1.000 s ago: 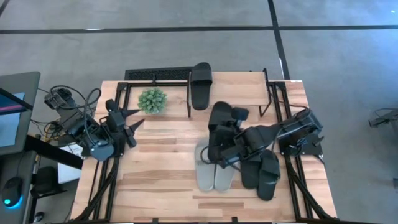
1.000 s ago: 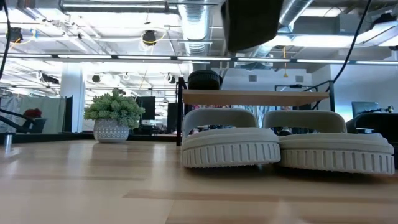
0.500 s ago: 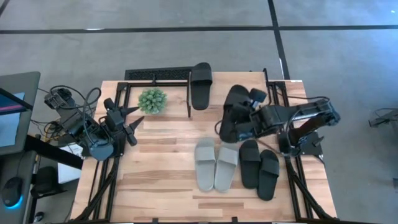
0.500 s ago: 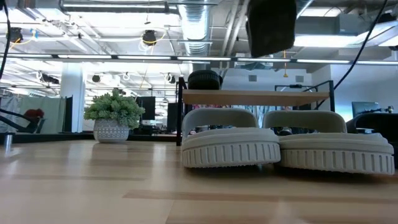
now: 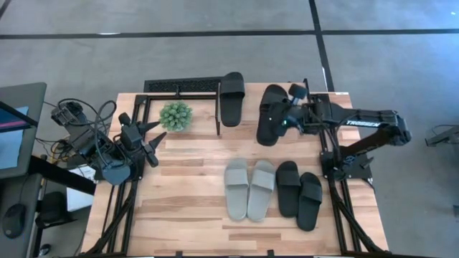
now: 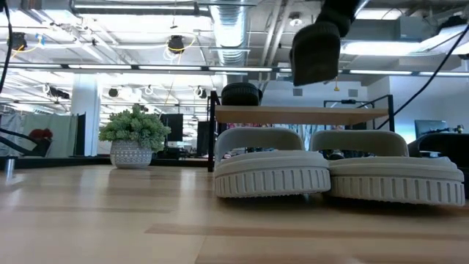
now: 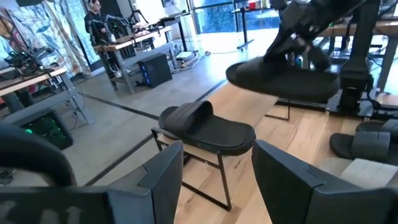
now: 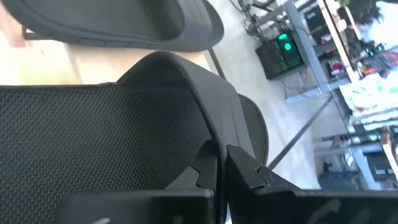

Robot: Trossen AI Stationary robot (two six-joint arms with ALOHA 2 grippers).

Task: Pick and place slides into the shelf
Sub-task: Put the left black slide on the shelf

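A black slide (image 5: 271, 123) is held in the air above the shelf (image 5: 294, 94) by the right gripper (image 5: 292, 120), whose fingers are clenched on the slide's strap; in the right wrist view the two fingers (image 8: 208, 168) are seen pressed together over the strap's edge (image 8: 205, 118). From table height the held slide (image 6: 315, 51) hangs clear above the shelf's wooden board (image 6: 300, 114), not touching it. In the left wrist view the same slide (image 7: 280, 78) is seen raised above the table.

A second black slide (image 5: 231, 97) lies on the shelf's left end, and it is also seen on the board in the low view (image 6: 240, 94) and the left wrist view (image 7: 208, 127).

On the table (image 5: 186, 186), a grey pair (image 5: 249, 188) lies side by side near the middle, with a black pair (image 5: 299, 192) just beside it on the right. A small potted plant (image 5: 176, 115) stands near the shelf's left side.

The left gripper (image 5: 152, 140) is held at the table's left edge, well apart from the slides, with its fingers (image 7: 155, 177) spread and nothing between them.
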